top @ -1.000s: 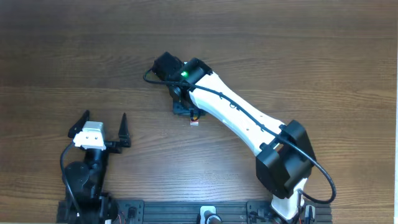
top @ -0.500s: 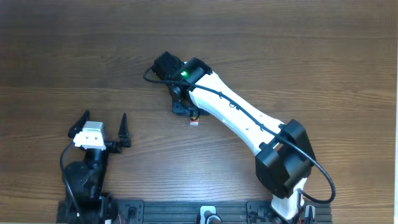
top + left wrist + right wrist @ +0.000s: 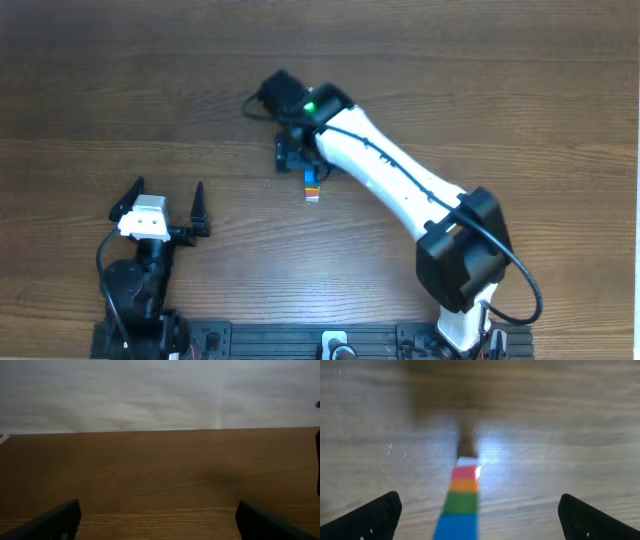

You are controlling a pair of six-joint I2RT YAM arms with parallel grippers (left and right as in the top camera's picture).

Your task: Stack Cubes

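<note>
R arm (image 3: 400, 200): reaches diagonally from its base to mid-table. R gripper (image 3: 479, 512) hangs above the cube stack (image 3: 462, 495), fingers spread wide, nothing held, both well apart from the stack. My judgement: the open, raised posn keeps the fingers off a tall, narrow column that a light touch could topple.

L arm (image 3: 140, 270): folded by its base, well apart from the work. L gripper (image 3: 168, 195) is open and empty; I judge it parked to leave room.

Stack stands free at approx. table centre (image 3: 313, 188). Top to bottom: blue cube (image 3: 456, 527), green (image 3: 461, 501), orange (image 3: 464, 485), red (image 3: 465, 473), white (image 3: 466, 462). Faces look aligned; cannot tell if any lean is real.

Table (image 3: 500, 100): dark wood grain, flat, glare spot by the stack foot. Beyond the far edge, a plain grey wall (image 3: 150, 395).
</note>
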